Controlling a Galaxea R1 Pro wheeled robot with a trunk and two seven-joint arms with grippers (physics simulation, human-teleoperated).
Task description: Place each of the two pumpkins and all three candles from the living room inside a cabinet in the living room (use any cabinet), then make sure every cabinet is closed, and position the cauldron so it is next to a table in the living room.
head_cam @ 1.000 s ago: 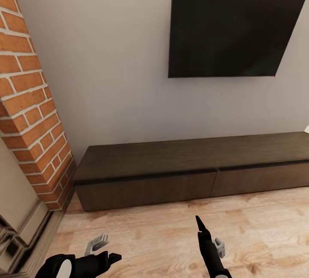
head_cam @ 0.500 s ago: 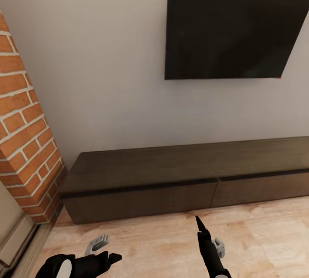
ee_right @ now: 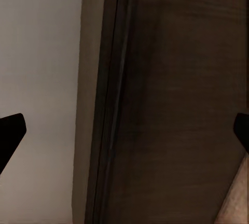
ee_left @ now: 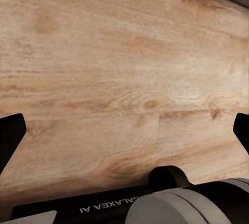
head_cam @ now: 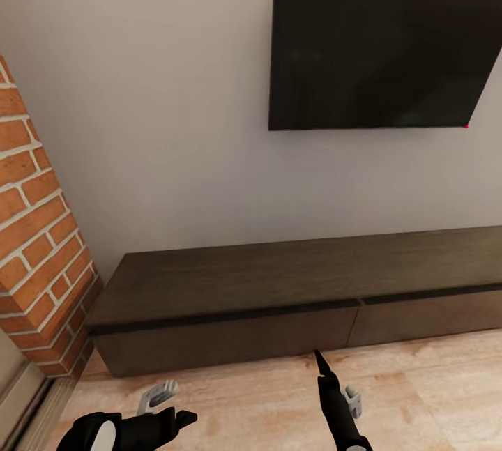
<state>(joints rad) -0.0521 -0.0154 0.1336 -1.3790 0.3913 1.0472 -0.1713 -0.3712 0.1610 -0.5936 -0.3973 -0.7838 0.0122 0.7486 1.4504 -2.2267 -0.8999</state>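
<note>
The cabinet is a long, low dark-brown unit against the grey wall, and both of its wide drawer fronts sit flush and shut. My right gripper points at the seam between the two drawers from about the height of the cabinet's top, a short way in front. In the right wrist view the right gripper is open, with the cabinet's dark wood beyond it. Low on the left is my left gripper; in its wrist view the left gripper is open and empty over the floorboards. The pumpkins, candles, cauldron and table are out of view.
A black TV hangs on the wall above the cabinet. A red brick column stands at the left, close to the cabinet's end. Light wooden floor runs in front of the cabinet.
The head camera has moved: the brick column slid left and the cabinet sits lower and closer. Both arms hold the same pose in the picture.
</note>
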